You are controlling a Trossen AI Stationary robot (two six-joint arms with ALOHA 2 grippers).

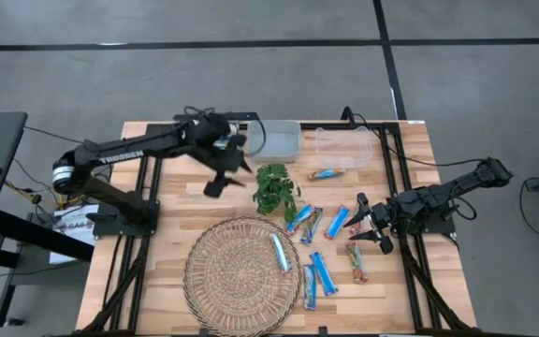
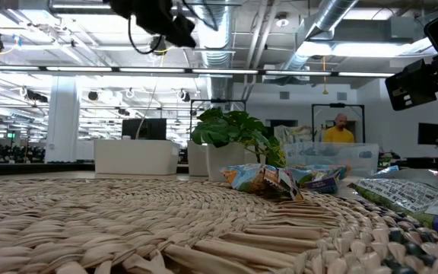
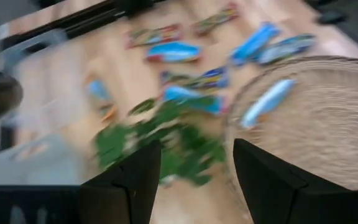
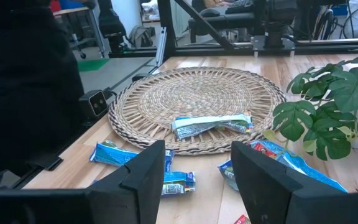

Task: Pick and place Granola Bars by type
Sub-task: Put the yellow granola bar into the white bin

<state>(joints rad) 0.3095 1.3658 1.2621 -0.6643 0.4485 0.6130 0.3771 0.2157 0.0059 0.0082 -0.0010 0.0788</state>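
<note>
Right wrist view: bar (image 4: 211,125) beyond open fingers (image 4: 143,177).

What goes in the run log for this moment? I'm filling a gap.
left gripper: open, empty, raised by plant | right gripper: open, empty, beside bars | woven mat: one light-blue bar

Both arms are matte black with slim tubular links. The left arm (image 1: 129,150) bears white "TROSSEN" lettering and a silver-white ring at its elbow joint. Each gripper's fingers (image 4: 145,174) are dark, angular, wedge-shaped plates. Black cables trail from the right arm (image 1: 438,197).
</note>
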